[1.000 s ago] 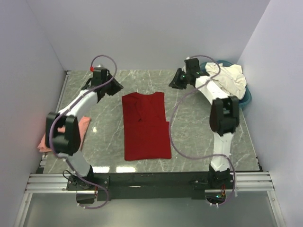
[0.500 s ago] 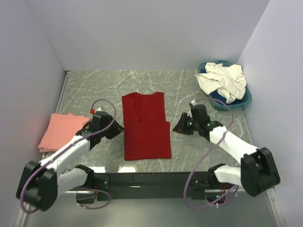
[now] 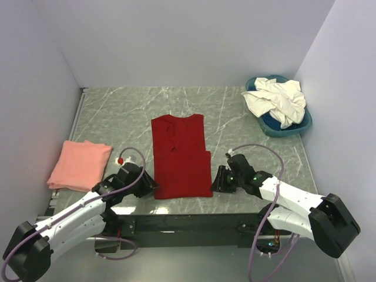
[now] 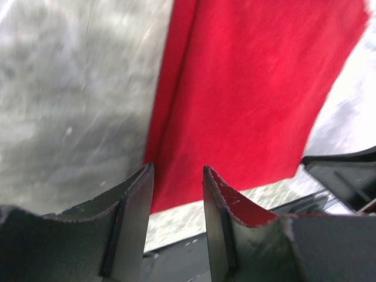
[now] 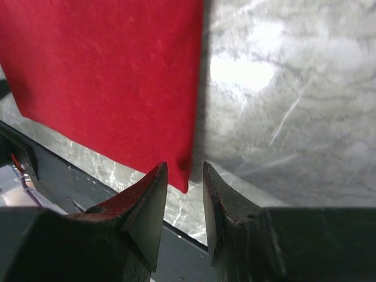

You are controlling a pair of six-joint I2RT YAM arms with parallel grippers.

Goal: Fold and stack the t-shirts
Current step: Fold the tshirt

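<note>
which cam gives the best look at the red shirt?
Top external: the whole red shirt is in frame, lying flat, every edge visible. The left wrist view shows only its near part, slightly blurred. The right wrist view shows only its near part.

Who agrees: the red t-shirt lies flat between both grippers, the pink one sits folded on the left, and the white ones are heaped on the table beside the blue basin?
Wrong only about the white t-shirts: the top external view shows them heaped inside the blue basin, not beside it.
</note>
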